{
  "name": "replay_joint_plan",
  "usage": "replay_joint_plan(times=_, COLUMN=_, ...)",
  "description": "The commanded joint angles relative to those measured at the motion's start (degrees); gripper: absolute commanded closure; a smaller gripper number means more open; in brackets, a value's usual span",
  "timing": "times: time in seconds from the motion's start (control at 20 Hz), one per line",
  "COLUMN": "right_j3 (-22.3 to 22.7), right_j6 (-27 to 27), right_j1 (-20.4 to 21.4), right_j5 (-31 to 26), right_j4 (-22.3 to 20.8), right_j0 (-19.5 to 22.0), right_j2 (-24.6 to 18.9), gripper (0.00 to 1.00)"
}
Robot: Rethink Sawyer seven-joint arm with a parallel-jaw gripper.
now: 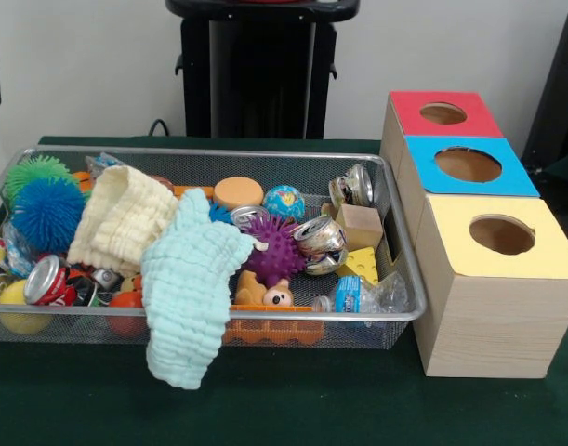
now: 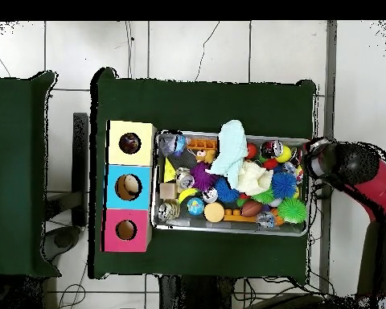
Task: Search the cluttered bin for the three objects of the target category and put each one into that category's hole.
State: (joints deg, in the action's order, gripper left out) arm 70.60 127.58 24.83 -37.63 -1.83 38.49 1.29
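A wire mesh bin (image 1: 400,279) (image 2: 228,232) holds a heap of clutter. Crushed cans lie at its left (image 1: 46,279), middle (image 1: 319,237) and back right (image 1: 351,186). Among them are a purple spiky ball (image 1: 276,249), a blue spiky ball (image 1: 47,214), a green one (image 1: 34,172), a wooden block (image 1: 360,225), a yellow cheese wedge (image 1: 361,265) and a crumpled plastic bottle (image 1: 358,295). Beside the bin stands a wooden box with a red hole (image 1: 442,113) (image 2: 126,230), a blue hole (image 1: 468,164) (image 2: 128,187) and a yellow hole (image 1: 502,235) (image 2: 130,143). The red arm's black end (image 2: 315,154) hangs by the bin's short side farthest from the box.
A mint cloth (image 1: 186,288) (image 2: 228,149) drapes over the bin's front rim and hides things beneath. A cream cloth (image 1: 121,218) (image 2: 252,177) covers more. A globe ball (image 1: 284,201), an orange disc (image 1: 238,192) and a toy bear (image 1: 265,293) lie in the bin.
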Motion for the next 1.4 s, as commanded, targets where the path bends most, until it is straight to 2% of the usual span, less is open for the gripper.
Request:
replay_joint_plan(times=0.05, right_j3=6.3, right_j6=3.6, right_j1=-0.1, right_j5=-1.8, right_j4=0.2, right_j0=-0.5, right_j2=-1.1, gripper=1.00)
replay_joint_plan(times=0.7, right_j3=5.3, right_j6=0.9, right_j1=0.4, right_j5=-3.3, right_j4=-0.5, right_j0=0.5, right_j2=-1.3, gripper=1.00)
replay_joint_plan(times=1.05, right_j3=5.1, right_j6=1.7, right_j1=0.2, right_j5=-2.6, right_j4=-0.8, right_j0=0.0, right_j2=-0.7, gripper=1.00)
replay_joint_plan(times=1.25, right_j3=7.0, right_j6=2.9, right_j1=1.4, right_j5=-3.2, right_j4=-0.3, right_j0=-0.7, right_j2=-0.1, gripper=1.00)
replay_joint_plan(times=1.4, right_j3=12.1, right_j6=5.1, right_j1=3.8, right_j5=-2.0, right_j4=0.8, right_j0=-1.5, right_j2=-0.1, gripper=1.00)
